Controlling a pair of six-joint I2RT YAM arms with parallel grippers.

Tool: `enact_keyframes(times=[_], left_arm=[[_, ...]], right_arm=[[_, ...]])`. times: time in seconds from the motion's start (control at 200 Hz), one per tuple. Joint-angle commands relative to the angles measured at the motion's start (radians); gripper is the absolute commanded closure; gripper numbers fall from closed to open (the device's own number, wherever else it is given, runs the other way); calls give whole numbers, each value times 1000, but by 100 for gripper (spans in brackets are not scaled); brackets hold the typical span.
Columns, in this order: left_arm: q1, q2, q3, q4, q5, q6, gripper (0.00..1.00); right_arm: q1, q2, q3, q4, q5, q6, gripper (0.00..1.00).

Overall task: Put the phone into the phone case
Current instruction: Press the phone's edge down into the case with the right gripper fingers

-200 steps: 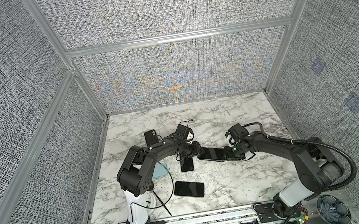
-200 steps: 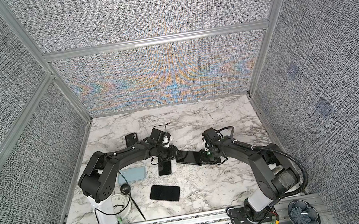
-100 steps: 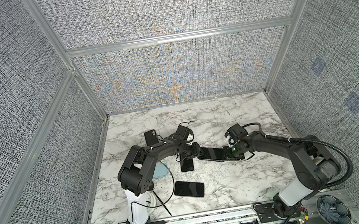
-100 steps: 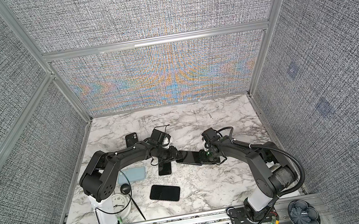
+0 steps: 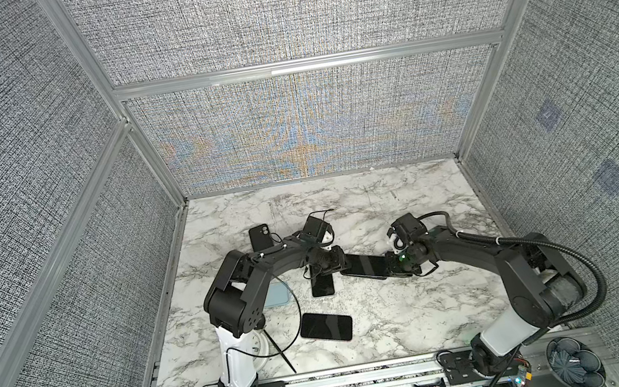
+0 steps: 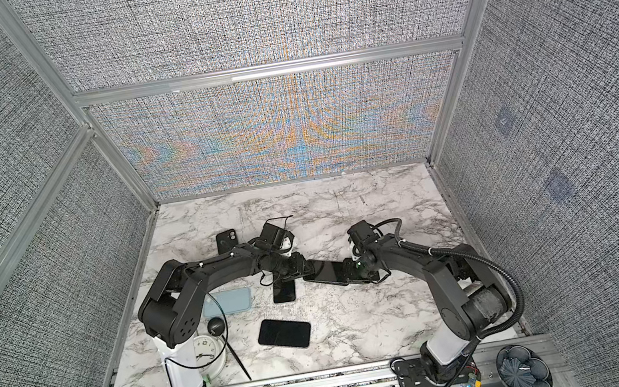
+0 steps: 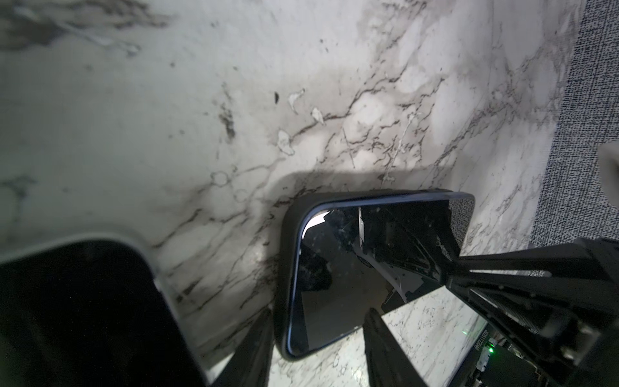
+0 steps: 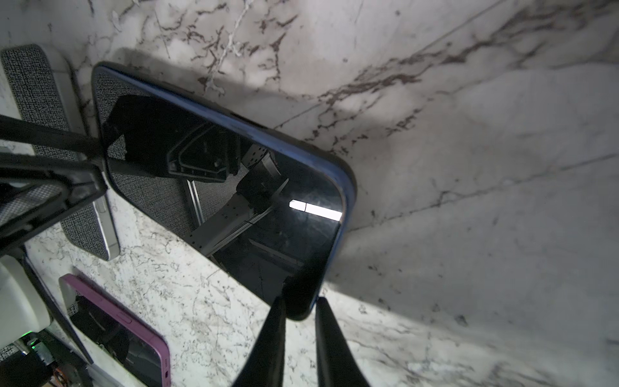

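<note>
The left gripper point(image 7: 318, 313) is clamped on 1 end of the blue-edged phone point(image 7: 335, 268). The right gripper point(image 8: 299, 301), fingers narrow, pinches the opposite corner. Likely 1 arm steadies the phone while the other squeezes that corner home into the black case point(image 7: 286, 241), whose rim wraps the phone's edge. Phone and case rest on the marble table point(image 8: 469, 167), screen up. The long axis runs gripper to gripper, crosswise in both top views.
</note>
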Motion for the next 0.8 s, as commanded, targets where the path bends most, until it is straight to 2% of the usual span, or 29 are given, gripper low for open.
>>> enact_keyframes(times=[0.0,0.795], left_arm=[[-1,3,-1,17,23,7,55],[-1,1,-22,50,41,-13,56]], right_arm=[[4,2,7,21,-26,4,80],[22,22,10,53,-45,25,83]])
